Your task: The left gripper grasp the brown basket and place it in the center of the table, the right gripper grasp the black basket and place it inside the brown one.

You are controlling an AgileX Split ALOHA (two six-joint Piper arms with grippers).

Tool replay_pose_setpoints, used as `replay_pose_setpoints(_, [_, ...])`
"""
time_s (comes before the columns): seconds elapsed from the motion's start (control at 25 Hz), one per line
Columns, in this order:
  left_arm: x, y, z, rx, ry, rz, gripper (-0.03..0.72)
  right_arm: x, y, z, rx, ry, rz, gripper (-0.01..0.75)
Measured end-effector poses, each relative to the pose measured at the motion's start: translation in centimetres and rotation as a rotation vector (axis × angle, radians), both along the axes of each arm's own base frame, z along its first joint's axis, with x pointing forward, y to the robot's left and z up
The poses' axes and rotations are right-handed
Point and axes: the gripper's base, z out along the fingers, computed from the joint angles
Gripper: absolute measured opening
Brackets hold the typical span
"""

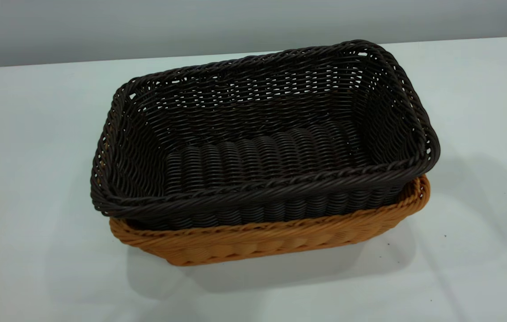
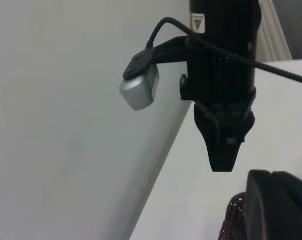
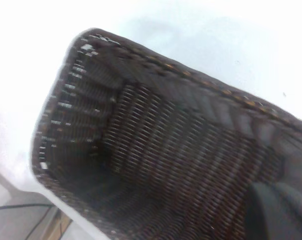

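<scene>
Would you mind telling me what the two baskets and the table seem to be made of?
The black basket and the brown basket look like woven wicker or plastic rattan: round strands, braided rims, slight sheen. The table looks like smooth, glossy white laminate, showing soft shadows.

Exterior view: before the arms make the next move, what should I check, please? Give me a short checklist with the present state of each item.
1. Black basket inside brown basket: ok.
2. Brown basket resting on the table: ok.
3. Black basket pushed fully down: cannot tell; its rim stands above the brown rim.
4. Black basket empty: ok.
5. No arm over the baskets in the exterior view: ok, none visible there.
</scene>
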Motion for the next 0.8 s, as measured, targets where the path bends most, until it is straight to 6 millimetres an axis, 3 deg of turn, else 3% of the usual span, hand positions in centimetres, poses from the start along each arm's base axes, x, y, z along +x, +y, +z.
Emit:
replay_pose_setpoints(0.2, [-1.0,1.5,-0.1,0.007,0.058,0.034,0.001,-2.6,-0.2,4.0,0.032,-0.127,0.02,0.001])
replay_pose_setpoints(0.32, [-1.7,2.7,0.2,-0.011,0.055,0.06,0.0,-4.3,-0.5,7.5,0.07,-0.302,-0.008,0.001])
replay_pose_setpoints(0.52, [-2.4,4.9,0.0,-0.025,0.065,0.153,-0.001,-9.0,-0.3,12.7,0.079,-0.615,0.022,0.001])
replay_pose_setpoints(0.8, [-3.6,8.4,-1.6,-0.027,0.085,0.303,-0.001,-15.3,-2.4,16.3,0.054,-0.93,-0.031,0.001])
